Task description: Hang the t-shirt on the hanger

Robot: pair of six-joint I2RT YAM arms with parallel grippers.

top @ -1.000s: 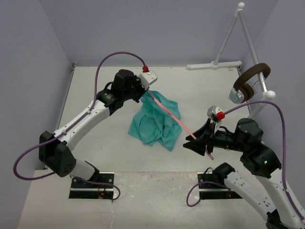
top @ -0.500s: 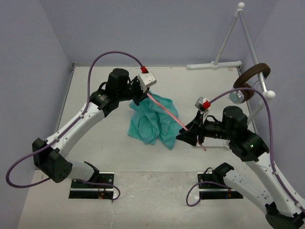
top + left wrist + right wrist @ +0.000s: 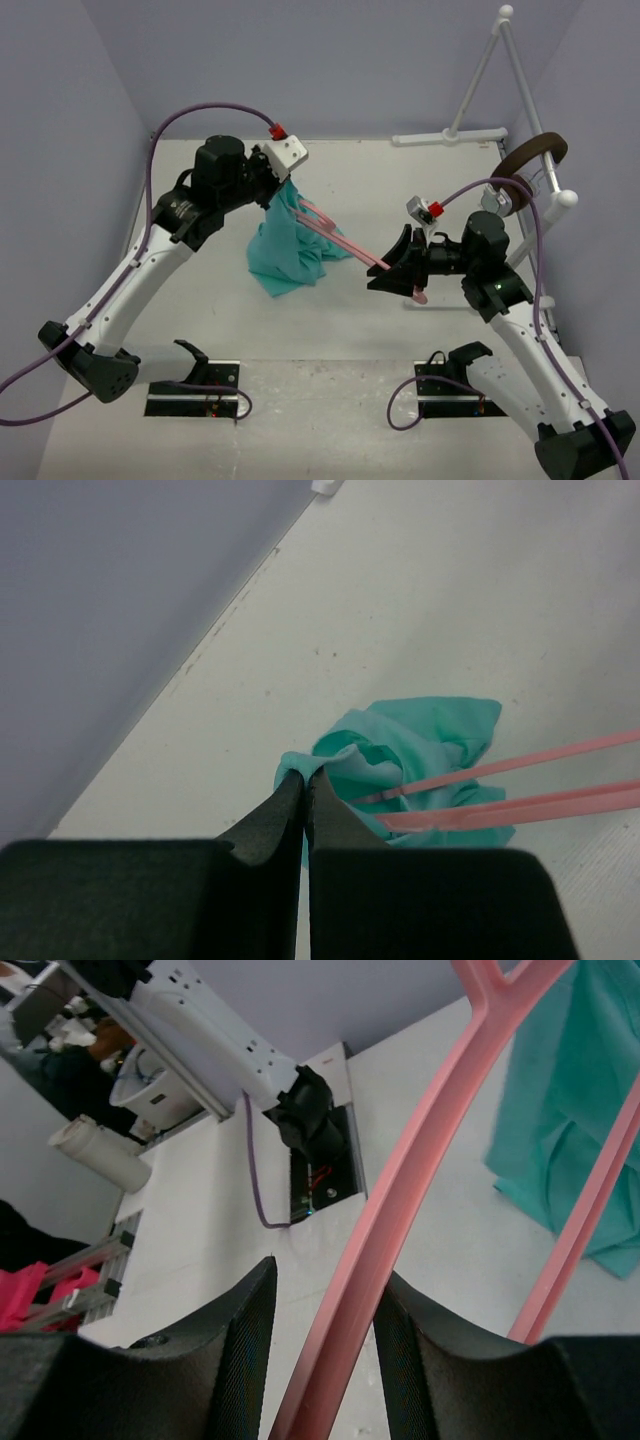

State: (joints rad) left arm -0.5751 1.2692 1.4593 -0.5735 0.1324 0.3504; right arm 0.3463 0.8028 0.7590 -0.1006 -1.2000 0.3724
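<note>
T-shirt (image 3: 285, 245): dangling around 9 o'clock of the scene over the tabletop (image 3: 400, 180), lifted so it hangs open.
Left jaws: squeezed together on the top edge, holding it up.
Right jaws: clamped on the hanger (image 3: 345, 243), pointing it toward 10 o'clock into the cloth, guessing to thread it.

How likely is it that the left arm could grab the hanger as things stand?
Probably not yet: the left gripper is shut on the t-shirt, so its jaws are taken, though the hanger passes close beside it with nothing between.
</note>
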